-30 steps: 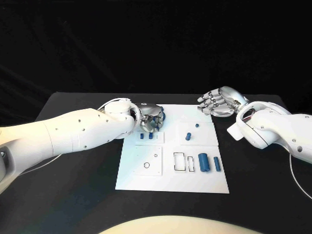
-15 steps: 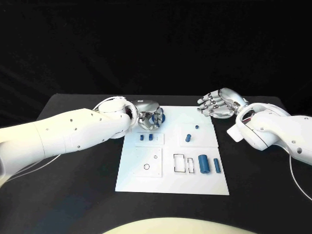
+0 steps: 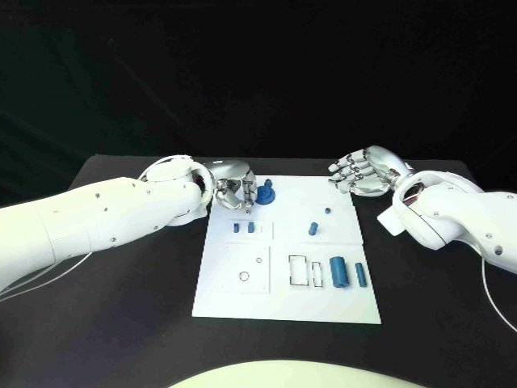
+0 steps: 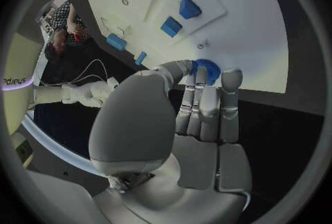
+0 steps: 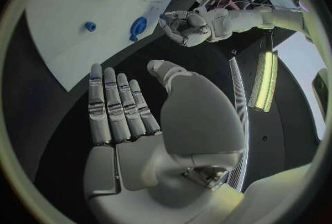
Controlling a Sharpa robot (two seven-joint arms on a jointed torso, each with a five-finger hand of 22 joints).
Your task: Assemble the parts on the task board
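The white task board (image 3: 284, 299) lies in the middle of the table. A blue round part with a knob (image 3: 264, 194) stands at its far left corner. My left hand (image 3: 235, 194) is just left of that part, fingertips (image 4: 201, 83) reaching up to it (image 4: 207, 69). In the right wrist view a narrow gap shows between my left hand (image 5: 183, 27) and the part (image 5: 138, 26). My right hand (image 3: 363, 171) hovers over the board's far right corner with flat, spread fingers (image 5: 114, 108) and holds nothing.
Two small blue blocks (image 3: 242, 228) sit in a recess on the board's left half. Small blue pieces (image 3: 313, 226) lie right of centre. Two blue cylinders (image 3: 339, 271) lie near the outlined slots (image 3: 305, 269). Black table (image 3: 119, 323) surrounds the board.
My left hand has drawn back to the left off the blue round part, which now stands uncovered at the same spot. The right hand has hardly moved.
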